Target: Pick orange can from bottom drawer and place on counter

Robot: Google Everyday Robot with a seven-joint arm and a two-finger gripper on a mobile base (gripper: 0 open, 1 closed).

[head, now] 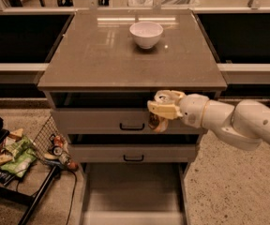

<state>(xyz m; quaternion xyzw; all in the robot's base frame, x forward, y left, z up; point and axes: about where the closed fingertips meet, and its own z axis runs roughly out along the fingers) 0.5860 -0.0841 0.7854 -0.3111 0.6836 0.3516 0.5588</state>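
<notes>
White glossy arm [247, 123]: fat rounded segments, bulbous wrist ball, faint seam lines between shells. Gripper [161, 110] in pale cream-yellow with stubby jaws, duller than arm shell. Located just below tabletop [102, 60] front edge, in front of upper drawer [97, 121].

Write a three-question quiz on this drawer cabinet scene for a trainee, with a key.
1. True or false: the small orange-gold drink can stands on the glossy grey-brown counter.
2. Pick one. The pincer is: A) down inside a drawer; B) in front of the top grey-beige drawer with a black handle, just below the counter's edge; C) over the wire basket on the floor.
3. Fill in: the drawer that is pulled out is the ____ one.

Key
1. False: the pincer holds the can in the air.
2. B.
3. Bottom: the wide, flat grey-beige bottom drawer.
</notes>
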